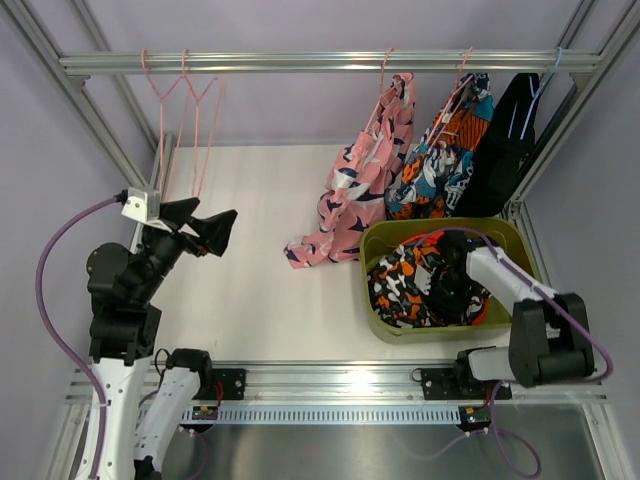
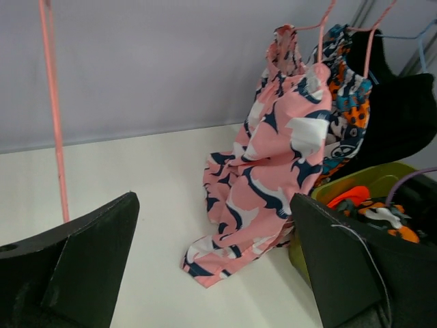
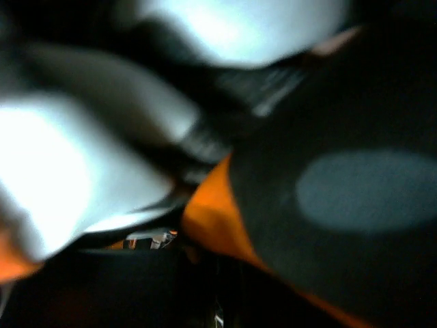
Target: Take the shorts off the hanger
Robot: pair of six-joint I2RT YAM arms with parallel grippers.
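Placement into the bin [image 1: 368, 285] appears to be the step in hand. The right gripper [image 1: 447, 295] sits low inside the bin, closed, with the camo shorts [image 1: 405, 285] bunched around and beneath it. The right wrist view is blurred fabric pressed against the lens, so whether cloth is pinched between the jaws cannot be told.

The left gripper [image 1: 205, 222] is raised over the table with its jaws fully apart and nothing between them. Empty hangers [image 1: 185, 90] hang just behind it.

Three pairs hang from the rail [image 1: 300, 62]:
- pink shorts [image 1: 355, 195], ahead and to the right of the left gripper, their lower end trailing onto the table beside the bin;
- teal shorts [image 1: 445, 160], beyond the right gripper;
- black shorts [image 1: 505, 140], beyond it and to its right.

Next move, as judged: lift the right gripper clear of the bin, then take the pink pair, which lies nearest. Grip the fabric below the waistband and draw it off along the hanger arm. The hanger may swing or lift off the rail under a straight pull.
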